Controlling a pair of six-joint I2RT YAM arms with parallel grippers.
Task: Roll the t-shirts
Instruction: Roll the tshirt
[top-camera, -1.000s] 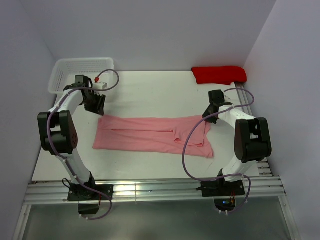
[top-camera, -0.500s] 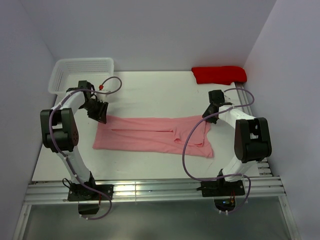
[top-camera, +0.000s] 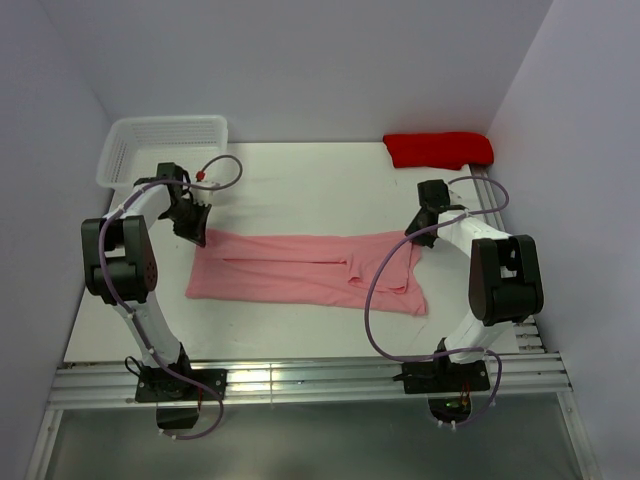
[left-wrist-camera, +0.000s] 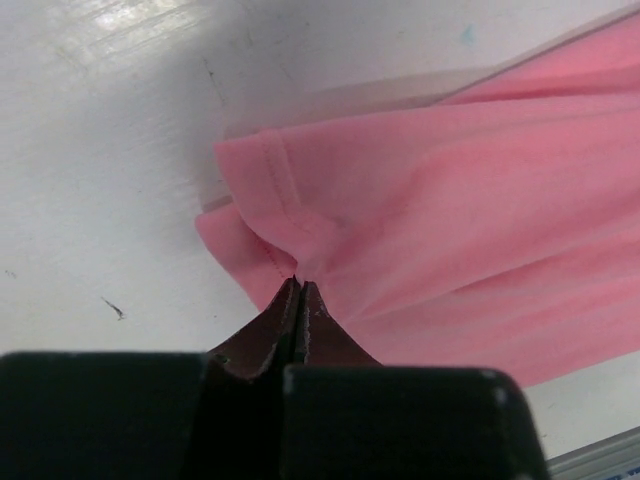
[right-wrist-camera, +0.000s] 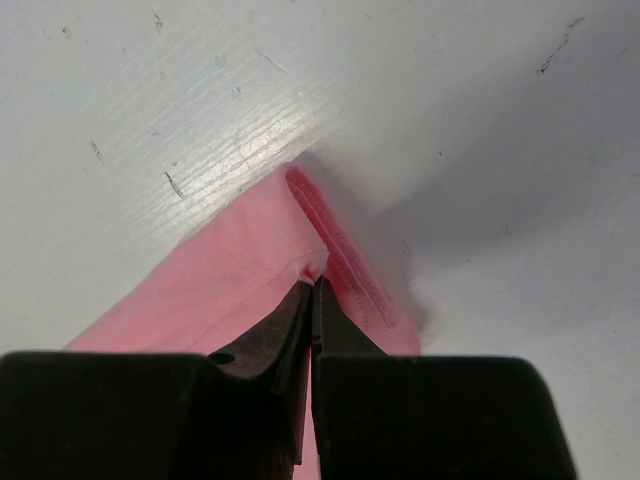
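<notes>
Basket (top-camera: 170, 122), one of white mesh, stands at the far left corner of the worktop (top-camera: 300, 190), showing only its own mesh inside, and one red cloth (top-camera: 438, 149) sits bunched at the far right corner. One pink t-shirt (top-camera: 300, 270) lies folded into a long strip across the middle of the worktop. Both my claws are pinched tight on it, my left claw (left-wrist-camera: 298, 285) on its far left corner and my right claw (right-wrist-camera: 312, 280) on the hem at its far right corner.

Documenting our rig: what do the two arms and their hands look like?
The left arm and right arm have white links, bulky black joints and a looping purple cable. The left hand and right hand have dark tapering fingers.
</notes>
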